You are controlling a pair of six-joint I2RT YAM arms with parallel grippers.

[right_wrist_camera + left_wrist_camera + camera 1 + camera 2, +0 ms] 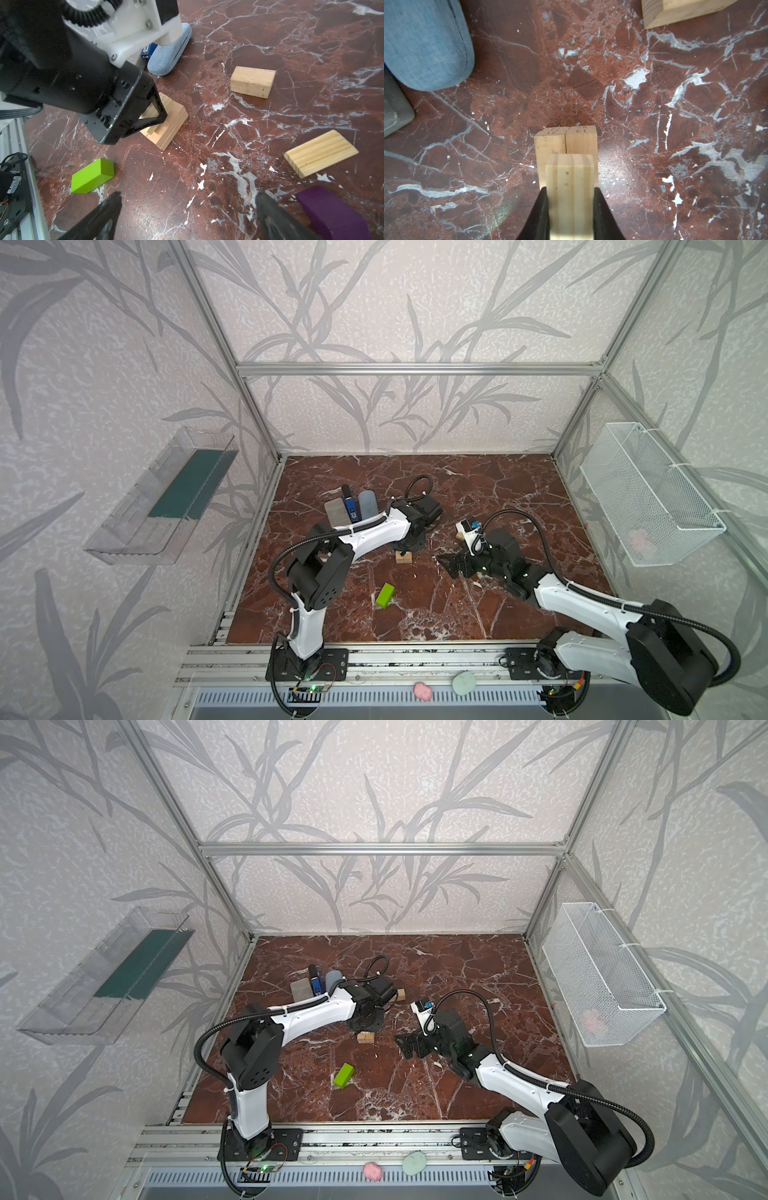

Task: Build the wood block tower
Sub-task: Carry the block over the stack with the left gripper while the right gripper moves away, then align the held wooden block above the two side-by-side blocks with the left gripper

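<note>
Lying nearest, the lime-green block (385,595) sits loose on the table (498,489). Farther, the right pincer (188,197) hangs spread and empty; the left pincer (570,189) pinches a tan block (569,172) over the two-block tower base (565,139). Releasing off-centre could tip it or nudge the pair apart.

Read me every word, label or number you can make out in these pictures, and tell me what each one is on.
Nothing can be read for sure.
Stamped marks on the ends of the two tan blocks lying side by side: too blurred to read.
White print on the blue battery: partly hidden and too small to read.
Blue sticker on the right arm's camera: too small to read.
</note>
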